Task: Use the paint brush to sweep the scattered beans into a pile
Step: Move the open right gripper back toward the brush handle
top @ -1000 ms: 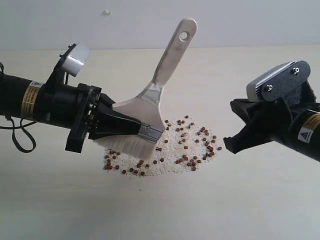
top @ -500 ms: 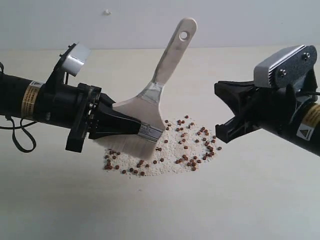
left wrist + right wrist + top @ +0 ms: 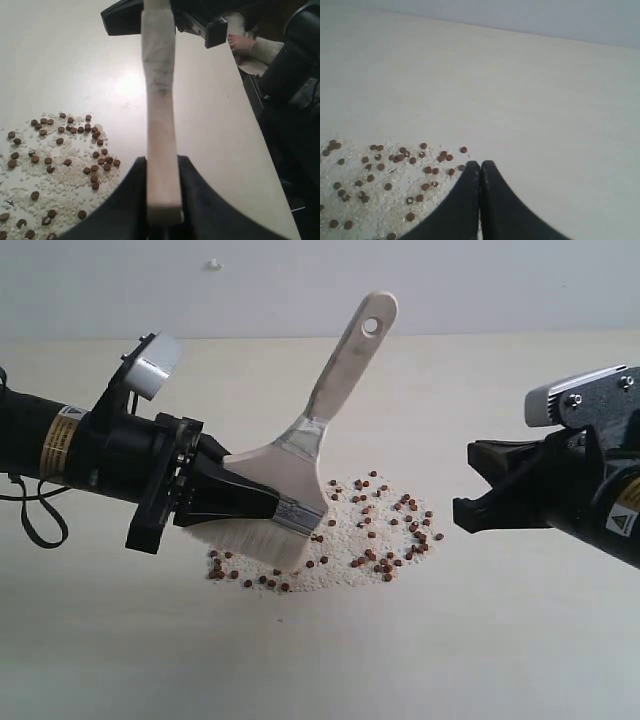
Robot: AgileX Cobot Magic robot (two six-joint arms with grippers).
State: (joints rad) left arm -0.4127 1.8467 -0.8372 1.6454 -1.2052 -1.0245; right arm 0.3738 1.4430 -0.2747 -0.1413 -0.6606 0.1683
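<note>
My left gripper [image 3: 296,508] is shut on the paint brush [image 3: 300,455], pinching it at the silver ferrule. The pale handle slants up and to the right, and the cream bristles [image 3: 250,540] hang above the table at the left edge of the beans [image 3: 375,530]. The reddish-brown beans lie mixed with off-white grains in a loose patch. In the left wrist view the brush [image 3: 160,115] runs edge-on between the jaws of the left gripper [image 3: 162,162], with beans [image 3: 60,150] to one side. My right gripper [image 3: 462,515] hovers right of the patch, shut and holding nothing. In the right wrist view the right gripper [image 3: 480,166] points at the rim of the beans [image 3: 395,170].
The pale table [image 3: 320,660] stretches around the patch. In the left wrist view the table edge [image 3: 260,150] drops off to a dark floor, where a person's foot [image 3: 240,42] and dark equipment [image 3: 295,65] show. A small white speck [image 3: 212,263] sits on the back wall.
The right gripper swung in toward the beans, then drew back to the right. The left gripper held the brush almost still.
</note>
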